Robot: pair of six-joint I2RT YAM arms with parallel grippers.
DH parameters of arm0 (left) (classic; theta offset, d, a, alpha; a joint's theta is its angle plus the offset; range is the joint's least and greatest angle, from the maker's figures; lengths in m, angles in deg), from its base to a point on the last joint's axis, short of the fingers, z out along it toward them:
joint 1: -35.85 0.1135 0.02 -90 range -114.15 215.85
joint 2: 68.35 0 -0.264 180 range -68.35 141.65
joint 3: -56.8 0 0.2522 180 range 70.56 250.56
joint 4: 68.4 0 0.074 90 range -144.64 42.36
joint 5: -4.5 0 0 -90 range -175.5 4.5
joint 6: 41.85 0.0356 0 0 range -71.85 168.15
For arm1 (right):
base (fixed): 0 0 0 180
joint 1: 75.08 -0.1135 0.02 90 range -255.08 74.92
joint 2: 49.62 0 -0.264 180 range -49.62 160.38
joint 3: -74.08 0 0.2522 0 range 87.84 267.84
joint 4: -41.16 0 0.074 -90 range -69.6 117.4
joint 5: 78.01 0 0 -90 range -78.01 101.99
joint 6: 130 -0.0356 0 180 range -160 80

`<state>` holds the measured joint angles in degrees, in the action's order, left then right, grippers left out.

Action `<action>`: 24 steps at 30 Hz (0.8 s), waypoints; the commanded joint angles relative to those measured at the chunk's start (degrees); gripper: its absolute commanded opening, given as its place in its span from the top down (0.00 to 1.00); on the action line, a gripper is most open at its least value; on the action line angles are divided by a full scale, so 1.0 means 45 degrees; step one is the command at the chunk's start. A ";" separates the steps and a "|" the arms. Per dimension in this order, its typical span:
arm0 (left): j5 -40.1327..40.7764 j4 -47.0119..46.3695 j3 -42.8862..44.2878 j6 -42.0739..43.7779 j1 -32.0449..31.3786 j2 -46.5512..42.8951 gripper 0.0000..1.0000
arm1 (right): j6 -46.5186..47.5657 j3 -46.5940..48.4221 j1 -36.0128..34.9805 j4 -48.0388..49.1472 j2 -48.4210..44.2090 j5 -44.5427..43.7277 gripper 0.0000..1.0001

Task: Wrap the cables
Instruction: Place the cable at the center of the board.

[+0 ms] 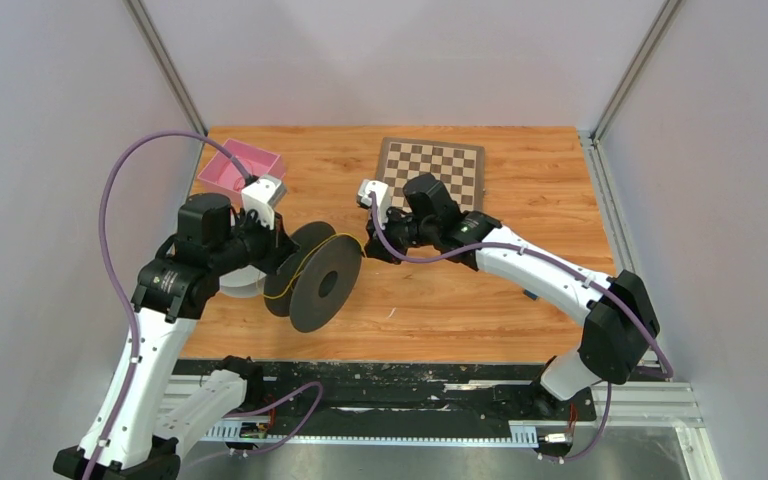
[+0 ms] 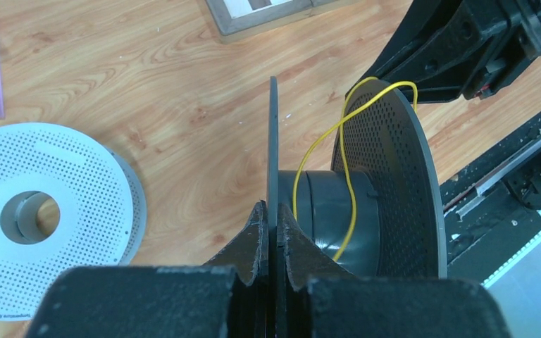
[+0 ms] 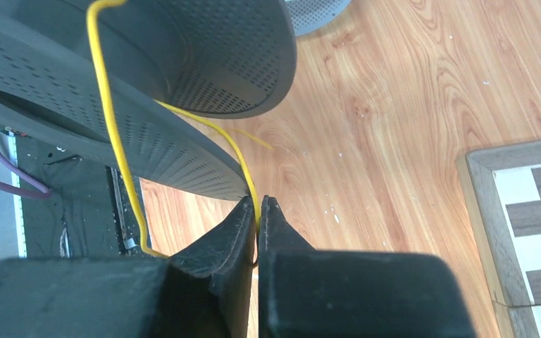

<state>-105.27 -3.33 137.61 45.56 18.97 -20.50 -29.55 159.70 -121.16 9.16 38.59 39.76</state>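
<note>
At the far left corner of the worktop (image 1: 520, 280), a pink tray (image 1: 222, 172), open-topped; contents not to be made out from above. To its right, near the far edge, a checkerboard (image 1: 432, 170) in a wooden frame, lying flat.

Between the two arms, a black spool (image 1: 320, 280), flanges on edge and axle level, both flanges dotted with fine holes. Clamped on the rim of one flange, the left hand (image 2: 272, 208), fingers closed down to the thickness of that thin disc, with nothing else in the grip. Lifted off the wood or resting on it: cannot tell.

Around the dark hub, loosely, a turn of the yellow cable (image 3: 106, 105), thread-thin; from there up over the rim of the other flange and across to the right hand (image 3: 257, 201). Pinched there between fingertips all but closed, with only a hairline slit left for the wire. Beyond the flange, a short loose tail of the same yellow over bare wood.

Flat on the worktop beside the left arm, a pale perforated spool (image 2: 77, 176) with a round hole at its middle, apart from the black one.
</note>
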 commanded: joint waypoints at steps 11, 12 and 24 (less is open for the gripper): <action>0.0062 -0.0736 0.0802 -0.2214 -0.0056 -0.0308 1.00 | -0.0235 -0.0862 0.0178 0.0191 -0.0334 -0.0100 0.91; 0.0157 -0.0845 0.0764 -0.2265 -0.0056 -0.0372 1.00 | -0.0303 -0.0910 0.0199 0.0221 -0.0366 -0.0019 0.91; 0.2130 -0.1539 -0.0167 -0.2620 -0.0050 -0.0678 1.00 | -0.2215 -0.1416 0.1130 0.1071 -0.0733 -0.0362 1.00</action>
<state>-99.06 -4.31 138.55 34.76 18.94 -22.05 -34.27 154.06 -118.72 9.97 38.50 40.57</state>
